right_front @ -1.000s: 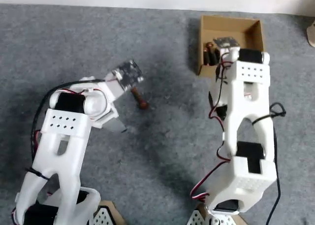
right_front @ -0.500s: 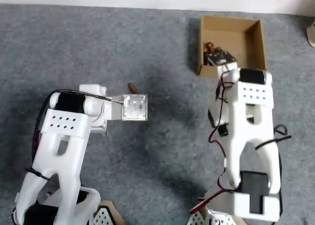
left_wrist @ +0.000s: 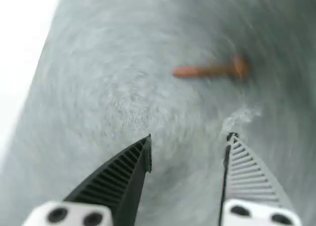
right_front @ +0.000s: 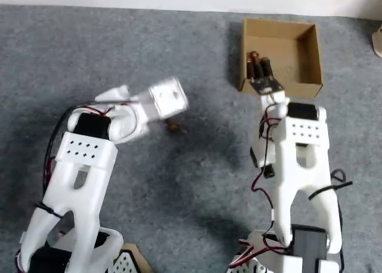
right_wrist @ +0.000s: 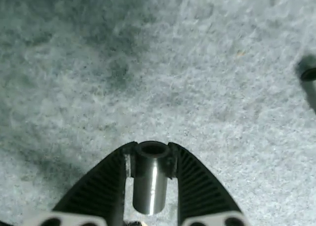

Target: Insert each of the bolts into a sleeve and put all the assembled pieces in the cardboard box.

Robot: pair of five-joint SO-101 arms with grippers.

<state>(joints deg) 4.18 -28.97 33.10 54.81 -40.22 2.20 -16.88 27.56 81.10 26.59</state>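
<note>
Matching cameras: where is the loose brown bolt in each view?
High view: brown metal bolt on carpet, by the left arm's wrist.
Left wrist view: bolt beyond the open left gripper.
Right wrist view: right gripper holding a steel sleeve.
Shared landmark: the grey carpet.

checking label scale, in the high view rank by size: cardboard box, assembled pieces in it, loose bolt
1. cardboard box
2. assembled pieces
3. loose bolt, partly hidden, so its rank is unsure
</note>
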